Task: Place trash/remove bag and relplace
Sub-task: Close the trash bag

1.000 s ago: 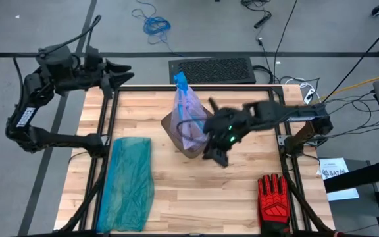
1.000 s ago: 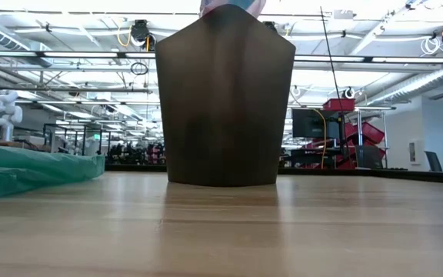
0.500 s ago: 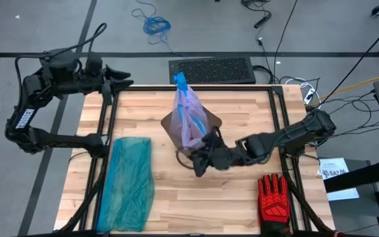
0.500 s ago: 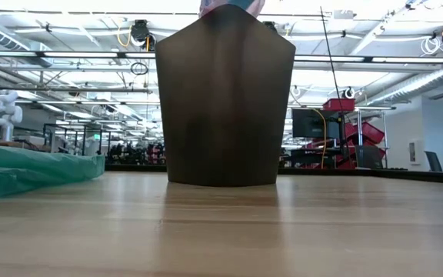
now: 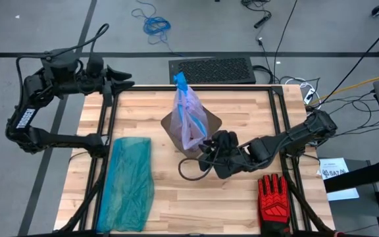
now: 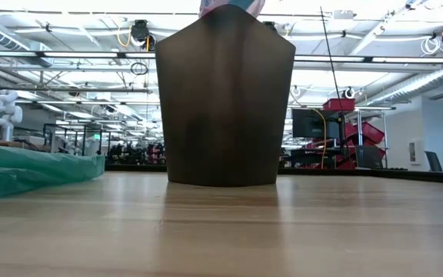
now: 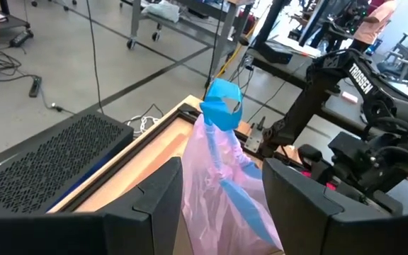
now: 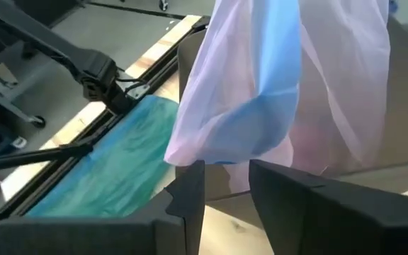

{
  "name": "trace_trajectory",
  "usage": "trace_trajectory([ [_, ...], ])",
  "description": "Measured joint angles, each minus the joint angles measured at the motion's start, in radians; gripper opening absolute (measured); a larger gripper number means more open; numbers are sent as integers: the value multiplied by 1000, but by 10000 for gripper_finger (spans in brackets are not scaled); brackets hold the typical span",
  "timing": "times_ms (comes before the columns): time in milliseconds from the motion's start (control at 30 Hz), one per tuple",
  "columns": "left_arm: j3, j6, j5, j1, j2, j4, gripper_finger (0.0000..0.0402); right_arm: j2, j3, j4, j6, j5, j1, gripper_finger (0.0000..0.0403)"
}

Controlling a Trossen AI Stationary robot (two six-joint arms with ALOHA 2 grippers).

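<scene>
A: Start nearest the bin. Where is the right gripper [image 5: 206, 157]?

B: On the near side of the dark brown bin [image 5: 206, 125], just beside its wall, well above the wooden table [image 5: 242, 105]. Its wrist view looks straight at the bag [image 8: 289, 78], which hangs above the fingers [image 8: 190, 195] — apart from them, nothing between them.

A: And how do its jaws stand?

B: Parted by a narrow gap, holding nothing.

A: The bag itself?

B: Pinkish-lavender, standing up out of the bin, gathered to a peak with the blue drawstring rim [image 5: 180, 81] at the top. In the low view only a scrap of it peeks over the bin's rim.

A: What lies around the bin?

B: A teal-green plastic bag [image 5: 131, 184] flat on the table, well to the bin's left, and a red-and-black work glove [image 5: 273, 197] near the right arm's side, closer to the front edge than the bin.

A: Farther off?

B: The left gripper [image 5: 125, 76] waits beyond the table's far left corner, well apart from the bin — jaws partly open and empty, the bag showing in the distance between its fingers [image 7: 154, 205].
</scene>
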Motion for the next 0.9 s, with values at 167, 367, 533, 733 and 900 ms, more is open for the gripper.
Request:
trace_trajectory([
  [167, 0, 0, 0, 0, 0, 0, 189, 0, 0, 8, -58, -6, -20, 119],
  [367, 0, 21, 0, 0, 0, 0, 189, 6, 0, 9, -81, -100, -51, 146],
  [533, 0, 22, 0, 0, 0, -2, 189, 8, 0, -11, -63, -131, -65, 163],
  [733, 0, 24, 0, 0, 0, -3, 189, 8, 0, -18, -59, -177, -88, 173],
  [900, 0, 26, 0, 0, 0, -3, 189, 11, 0, 60, -157, -212, -113, 159],
])
